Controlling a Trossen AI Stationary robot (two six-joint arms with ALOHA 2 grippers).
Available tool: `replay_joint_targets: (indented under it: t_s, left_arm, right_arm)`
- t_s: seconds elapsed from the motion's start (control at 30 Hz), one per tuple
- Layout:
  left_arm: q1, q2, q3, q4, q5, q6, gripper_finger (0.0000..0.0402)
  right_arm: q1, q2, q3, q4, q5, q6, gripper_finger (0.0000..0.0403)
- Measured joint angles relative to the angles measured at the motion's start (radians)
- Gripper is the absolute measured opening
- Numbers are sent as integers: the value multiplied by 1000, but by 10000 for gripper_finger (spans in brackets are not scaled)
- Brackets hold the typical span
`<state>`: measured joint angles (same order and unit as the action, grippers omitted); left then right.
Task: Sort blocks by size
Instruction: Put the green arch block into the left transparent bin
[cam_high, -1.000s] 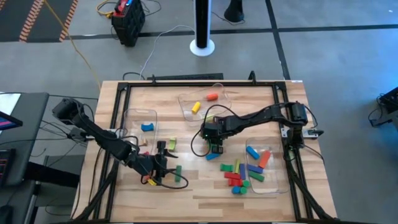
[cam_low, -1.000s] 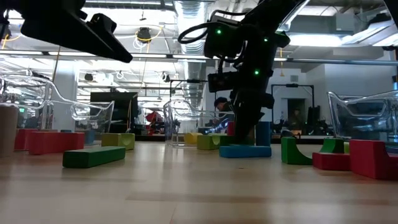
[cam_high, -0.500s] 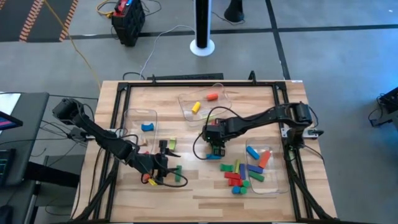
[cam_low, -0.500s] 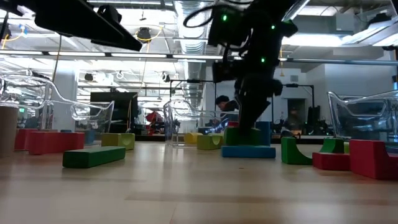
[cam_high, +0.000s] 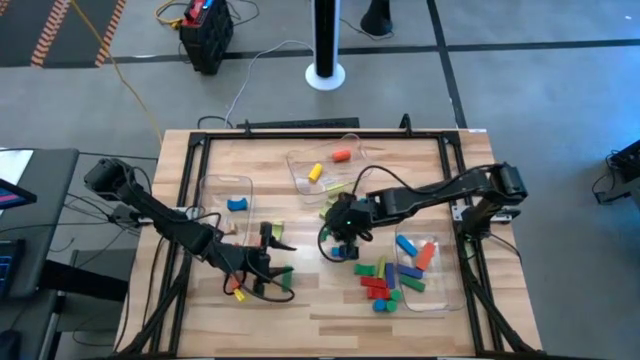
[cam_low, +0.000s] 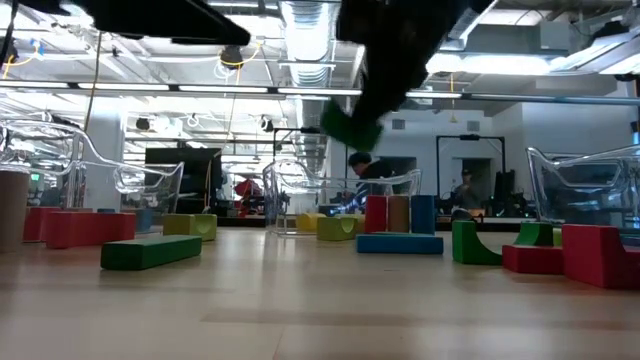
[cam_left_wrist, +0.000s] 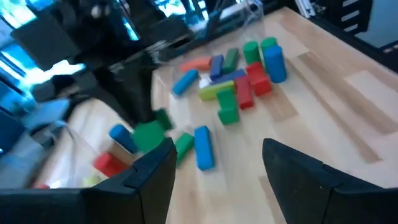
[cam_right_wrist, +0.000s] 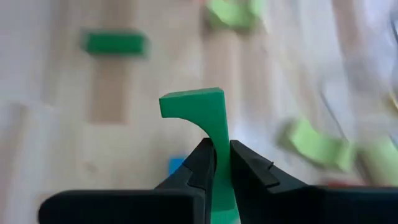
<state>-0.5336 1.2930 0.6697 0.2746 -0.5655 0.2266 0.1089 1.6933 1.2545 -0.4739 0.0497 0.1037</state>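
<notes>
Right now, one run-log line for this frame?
right gripper: shut on green arch, lifted | left gripper: open, well above table

No legible text anywhere.

Lower end of the green arch block (cam_right_wrist: 205, 118) (pinched) hidden between the right gripper (cam_right_wrist: 221, 163) fingers.

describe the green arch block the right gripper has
The green arch block looks like solid matte painted wood, with a flat top edge and a concave curved cut on one side. The right gripper is shut on its thin leg, holding it in the air above the table, touching nothing else.
</notes>
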Motion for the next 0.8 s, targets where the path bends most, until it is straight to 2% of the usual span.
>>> replay_joint_targets:
  t_s: [0.3,0.47,0.6,0.8]
  left_arm:
    - [42,1,1,85,3,257,232]
    - [47,1,21,79,46,362,232]
    - [47,1,41,75,98,415,232]
    - [49,6,55,75,160,448,230]
  right_arm:
    - [48,-21,0,115,-141,63,69]
    - [55,-21,0,150,-205,91,69]
    - [52,-20,0,228,-284,106,69]
    - [42,-20,1,290,-340,119,69]
